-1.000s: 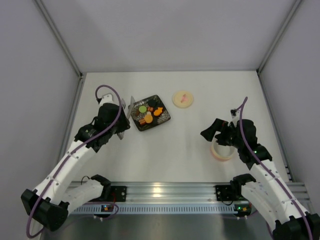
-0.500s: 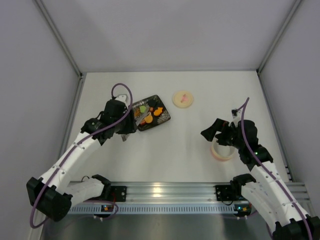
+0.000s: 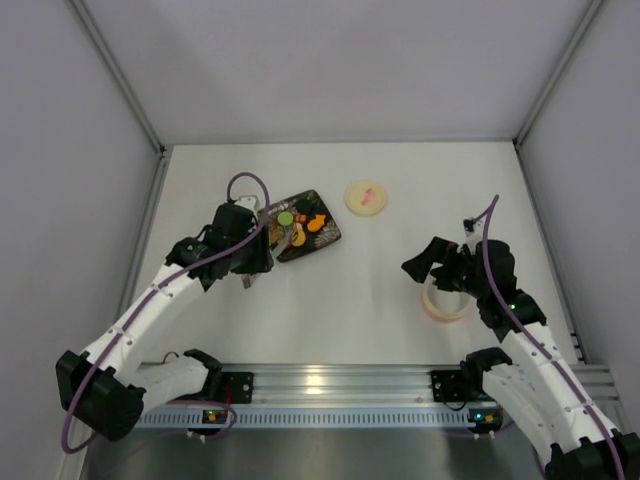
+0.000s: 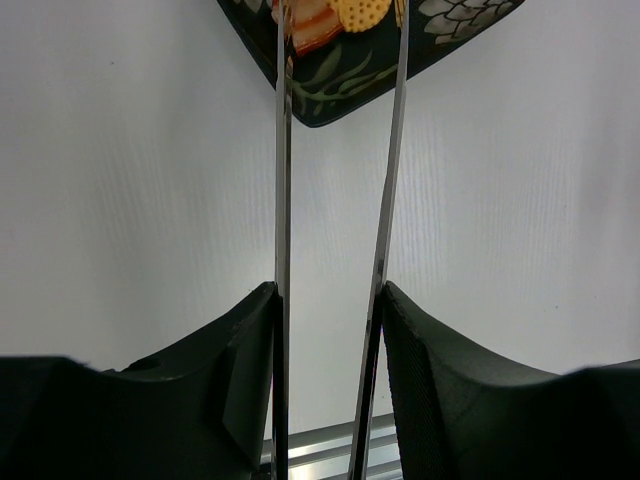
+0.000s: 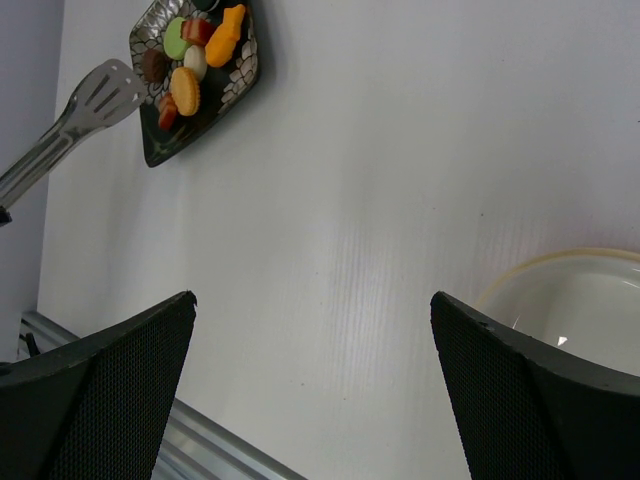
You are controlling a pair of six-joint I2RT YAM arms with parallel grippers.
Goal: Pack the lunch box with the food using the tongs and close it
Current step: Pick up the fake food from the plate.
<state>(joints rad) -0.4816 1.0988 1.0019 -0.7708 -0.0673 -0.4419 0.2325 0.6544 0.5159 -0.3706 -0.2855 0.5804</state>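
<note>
My left gripper is shut on the silvery tongs, one black finger pressing on each arm. The tongs' two arms stand apart and reach over the near-left edge of the dark patterned plate, which carries the food: orange, green, brown and cream pieces. The lunch box stands at the right, uncovered, white inside. My right gripper hovers open beside its left rim, holding nothing. The cream lid lies to the right of the plate.
White walls close in the table on the left, back and right. An aluminium rail with the arm bases runs along the near edge. Bare table lies between the plate and the lunch box.
My left arm has swung right and down, bringing the tongs from beside the plate's left edge to over its food. The right arm has stayed put.
</note>
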